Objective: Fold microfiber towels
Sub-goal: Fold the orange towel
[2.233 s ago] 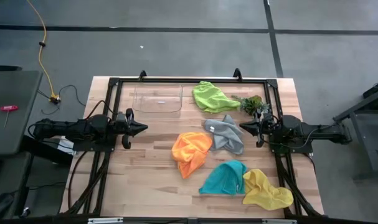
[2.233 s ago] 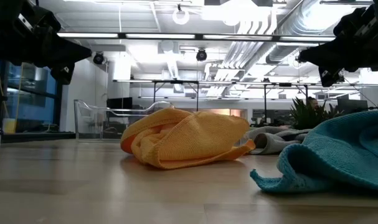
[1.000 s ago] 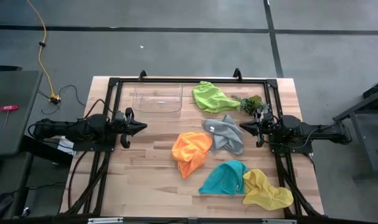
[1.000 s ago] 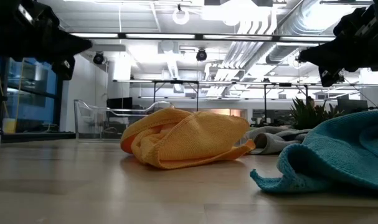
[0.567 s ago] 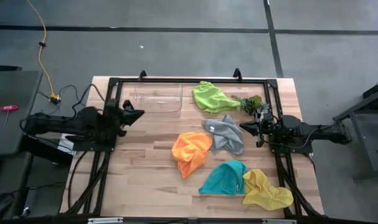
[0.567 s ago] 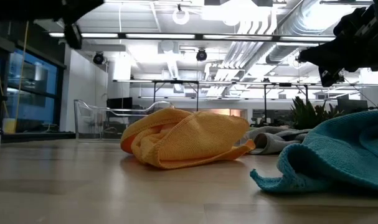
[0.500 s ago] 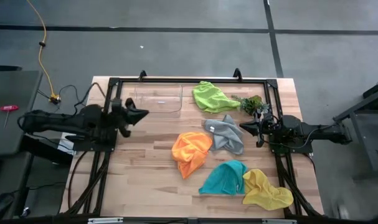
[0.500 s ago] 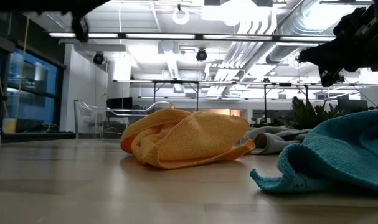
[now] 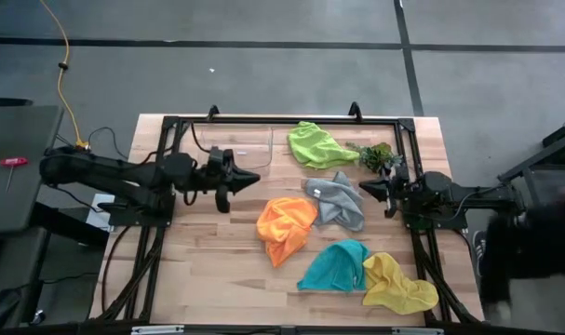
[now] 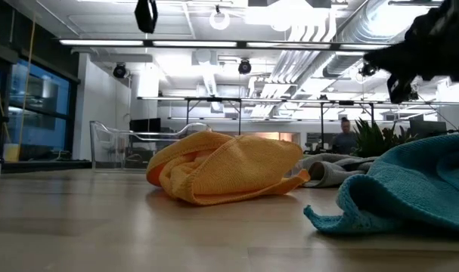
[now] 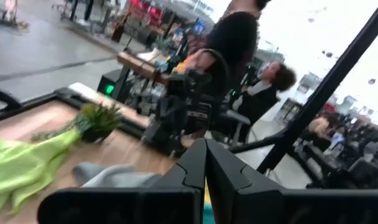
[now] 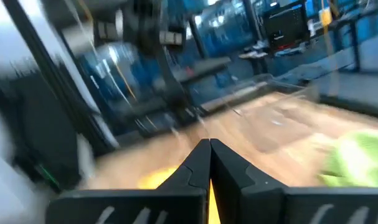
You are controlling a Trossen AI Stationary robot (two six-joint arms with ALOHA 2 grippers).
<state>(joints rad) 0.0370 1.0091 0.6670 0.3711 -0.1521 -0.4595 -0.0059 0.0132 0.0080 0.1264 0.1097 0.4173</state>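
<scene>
Folding has yet to begin on the pale wooden tabletop (image 9: 217, 270), where all five microfiber towels lie crumpled and untouched, and the step in hand looks like the approach. Taking the crumpled orange microfiber towel (image 9: 284, 226) at mid-table as the landmark, the left end effector (image 9: 249, 177) hangs in the air just up and to the left of it, its fingers clenched together on nothing, tip aimed toward the cloths. Farther back from the orange towel sits the clear plastic tray (image 9: 254, 149), partly covered by the left arm. The bunched lime green microfiber towel (image 9: 316, 146) lies well behind the orange one, the rumpled grey microfiber towel (image 9: 339, 199) touches its right side, and the heaped teal microfiber towel (image 9: 335, 266) and the crumpled yellow microfiber towel (image 9: 397, 284) lie in front of it to the right, pressed against each other. A small dark-green leafy plant sprig (image 9: 376, 155) rests just right of the lime towel. The right end effector (image 9: 365, 189), also clenched and empty, hovers just right of the grey towel. The next move likely calls for parting the fingers and coming down on one cloth's edge to spread it flat. From table height, only the orange towel (image 10: 225, 175) and the teal towel (image 10: 407, 185) read clearly; the yellow and lime towels are out of that view. A blurred dark shape at the high view's right edge cannot be identified.
</scene>
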